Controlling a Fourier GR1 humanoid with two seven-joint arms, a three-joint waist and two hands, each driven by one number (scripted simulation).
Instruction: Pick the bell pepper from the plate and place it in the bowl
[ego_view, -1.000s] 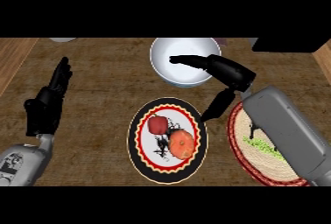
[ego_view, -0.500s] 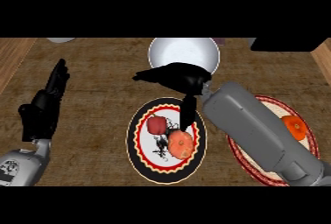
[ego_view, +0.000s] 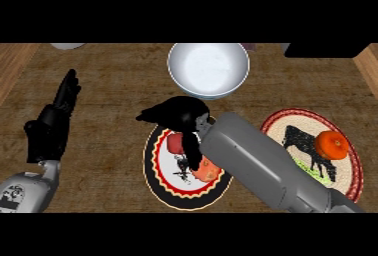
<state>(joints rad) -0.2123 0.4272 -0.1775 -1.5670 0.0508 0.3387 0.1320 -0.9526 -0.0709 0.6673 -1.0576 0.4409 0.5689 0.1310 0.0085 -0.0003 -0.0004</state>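
A white plate with a red and black scalloped rim (ego_view: 153, 167) lies at the counter's middle. On it are a red bell pepper (ego_view: 175, 143) and an orange-red round piece (ego_view: 207, 171), both partly hidden. My right hand (ego_view: 179, 114) hovers over the plate's far edge, open, fingers pointing left. Its thumb hangs down between the two pieces, and I cannot tell whether it touches the pepper. The white bowl (ego_view: 208, 67) stands just beyond the plate with nothing in it. My left hand (ego_view: 53, 126) rests open at the left, fingers up.
A second patterned plate (ego_view: 278, 123) at the right carries an orange fruit (ego_view: 332, 145). A dark object (ego_view: 325, 50) sits at the far right corner, a white one (ego_view: 66, 46) at the far left. Wooden edges border both sides.
My right arm has swung left from over the right plate to the middle plate, and the hand has dropped from near the bowl onto the food. The orange on the right plate is uncovered.
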